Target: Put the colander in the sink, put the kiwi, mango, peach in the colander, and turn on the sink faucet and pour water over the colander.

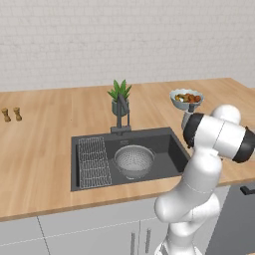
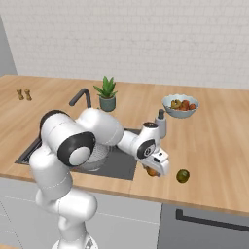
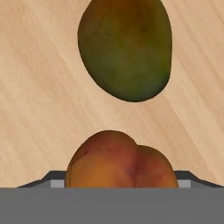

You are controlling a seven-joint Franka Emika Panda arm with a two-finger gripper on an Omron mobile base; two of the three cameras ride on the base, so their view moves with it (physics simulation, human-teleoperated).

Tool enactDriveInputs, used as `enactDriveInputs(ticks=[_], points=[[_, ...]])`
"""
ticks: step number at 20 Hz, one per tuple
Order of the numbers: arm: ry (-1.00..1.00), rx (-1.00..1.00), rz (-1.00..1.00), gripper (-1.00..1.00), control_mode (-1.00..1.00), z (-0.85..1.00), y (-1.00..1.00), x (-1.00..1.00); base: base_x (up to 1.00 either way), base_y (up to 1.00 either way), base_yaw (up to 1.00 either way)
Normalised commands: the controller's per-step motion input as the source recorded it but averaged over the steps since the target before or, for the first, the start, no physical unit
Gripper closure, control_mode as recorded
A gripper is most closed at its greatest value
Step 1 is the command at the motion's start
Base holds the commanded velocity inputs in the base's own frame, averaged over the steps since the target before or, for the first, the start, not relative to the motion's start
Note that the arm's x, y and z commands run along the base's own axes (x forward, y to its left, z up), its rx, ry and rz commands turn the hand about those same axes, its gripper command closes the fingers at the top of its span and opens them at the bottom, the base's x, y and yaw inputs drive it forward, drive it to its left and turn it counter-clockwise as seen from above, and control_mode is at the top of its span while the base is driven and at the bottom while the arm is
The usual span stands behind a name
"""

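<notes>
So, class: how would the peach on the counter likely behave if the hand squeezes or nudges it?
The peach looks round and lobed, so it would probably roll if nudged. Its smooth skin may slip under a light pinch. Being fruit, it is likely soft and could bruise.

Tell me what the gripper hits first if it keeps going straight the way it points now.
The peach. It sits directly below the gripper on the counter, at the near edge of the hand view. The mango lies beyond it, apart. How close the peach is cannot be judged.
</notes>
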Motion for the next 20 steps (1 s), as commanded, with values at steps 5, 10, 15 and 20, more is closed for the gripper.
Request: enactDriveInputs(ticks=[5,10,15,20], points=[[-0.24,0.03,0.0,1.0,-1.0,0.12,-0.09,-0.75,0.0,0.0,0.0],[-0.37,0.0,0.0,1.0,-1.0,0.94,0.22,-0.74,0.0,0.0,0.0],[-0.2,-0.03,0.07,1.0,-1.0,1.0,0.67,-0.37,0.0,0.0,0.0],[-0.05,-0.05,0.13,1.0,-1.0,1.0,0.9,-0.08,0.0,0.0,0.0]])
